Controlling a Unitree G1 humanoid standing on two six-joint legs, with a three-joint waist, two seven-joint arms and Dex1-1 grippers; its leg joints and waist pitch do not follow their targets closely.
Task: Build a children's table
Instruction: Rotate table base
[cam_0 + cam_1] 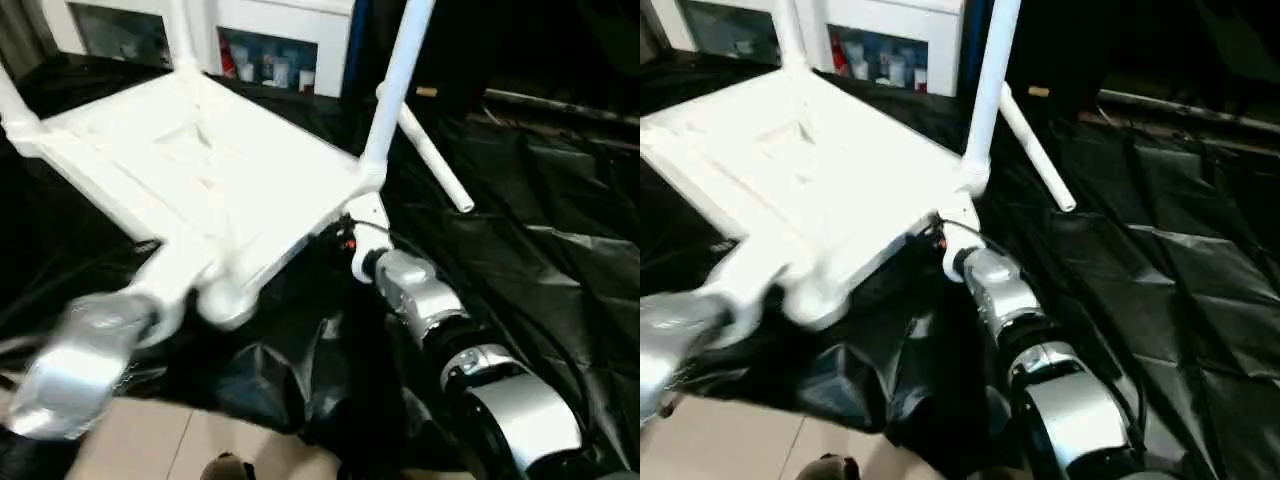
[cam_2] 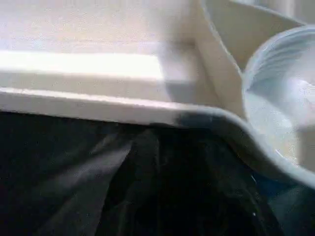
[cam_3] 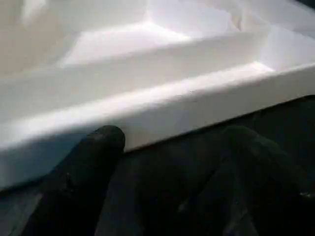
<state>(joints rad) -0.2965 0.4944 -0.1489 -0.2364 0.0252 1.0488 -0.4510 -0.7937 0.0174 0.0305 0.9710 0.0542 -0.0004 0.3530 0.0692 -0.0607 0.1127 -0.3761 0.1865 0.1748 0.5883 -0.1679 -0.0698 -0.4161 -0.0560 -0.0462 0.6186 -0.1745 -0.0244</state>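
Head views: white tabletop [image 1: 200, 170], ribbed underside up, tilted on black sheeting [image 1: 540, 250]. Upright leg [image 1: 395, 85] seated in the right corner socket; a second leg [image 1: 435, 158] lies on the sheeting just beyond it. White glass-door cabinet [image 1: 270, 40] behind. Silver right forearm [image 1: 1005, 290] reaches to the tabletop's right corner; blurred left forearm [image 1: 85, 355] sits by the near corner.

Left wrist view: tabletop rim [image 2: 123, 110] and round corner socket [image 2: 283, 103] close over the sheeting; left claw's state cannot be told.

Right wrist view: right claw [image 3: 172, 162] spread, one black finger [image 3: 91, 157] against the tabletop's edge [image 3: 197, 105].
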